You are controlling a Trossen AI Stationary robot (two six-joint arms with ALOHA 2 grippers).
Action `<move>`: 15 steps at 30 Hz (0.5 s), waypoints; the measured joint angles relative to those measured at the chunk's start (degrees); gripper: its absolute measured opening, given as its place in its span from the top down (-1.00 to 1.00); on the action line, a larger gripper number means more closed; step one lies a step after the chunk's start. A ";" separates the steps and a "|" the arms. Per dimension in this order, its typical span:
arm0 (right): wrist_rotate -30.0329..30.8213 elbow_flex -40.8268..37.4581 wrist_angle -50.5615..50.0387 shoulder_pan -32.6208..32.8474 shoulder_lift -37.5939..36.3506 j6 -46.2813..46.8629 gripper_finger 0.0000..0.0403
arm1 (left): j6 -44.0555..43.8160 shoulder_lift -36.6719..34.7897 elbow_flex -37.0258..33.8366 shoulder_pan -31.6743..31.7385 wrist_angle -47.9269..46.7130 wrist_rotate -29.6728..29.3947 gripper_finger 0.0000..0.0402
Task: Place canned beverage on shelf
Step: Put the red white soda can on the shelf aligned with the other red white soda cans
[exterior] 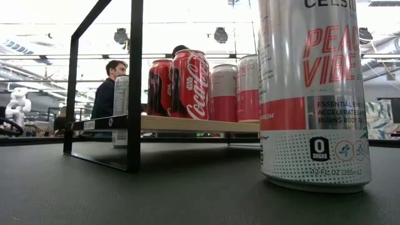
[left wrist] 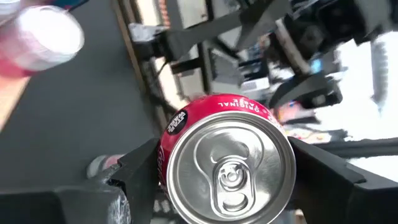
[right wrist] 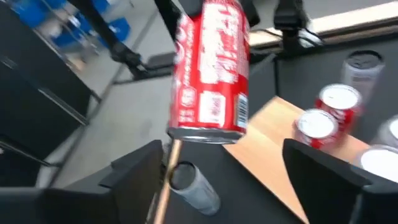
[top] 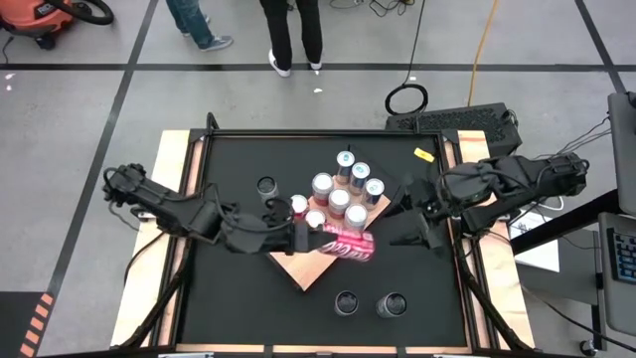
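Observation:
A red cola can [top: 348,245] hangs on its side above the near right edge of the shelf [top: 308,270], a light-brown board on a black frame. My left gripper [top: 316,239] is shut on the can, whose silver top [left wrist: 230,168] faces its wrist camera. My right gripper [top: 415,237] stands open just right of the can's bottom end. In the right wrist view the can [right wrist: 211,68] floats beyond the right gripper [right wrist: 230,180], clear of both fingers. Several cans [top: 343,184] stand upright on the shelf's far part. My left gripper pinches the can's side wall at its top end [left wrist: 163,163] between its two fingers, one on each side. The fingers come about level from the table's left and lie along the can. The can is lifted clear, its bottom end [right wrist: 208,134] toward the table's right.
One loose can [top: 266,186] stands on the black tabletop left of the shelf, and two more [top: 346,302] [top: 391,305] stand near the front edge. A tall white-and-pink can [exterior: 312,94] fills the low view's right. People stand beyond the table's far edge.

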 joint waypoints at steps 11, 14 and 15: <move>4.85 9.40 -11.55 0.59 3.94 -5.68 -0.68 | 0.41 3.26 -0.04 3.74 7.75 -2.16 -0.42; 5.57 9.50 -12.13 0.59 4.12 -6.46 -0.68 | -0.01 3.59 -0.04 4.81 8.80 -3.22 -0.42; 5.82 9.50 -12.36 0.59 4.20 -6.70 -0.68 | -0.11 3.80 -0.02 5.09 9.27 -3.23 -0.42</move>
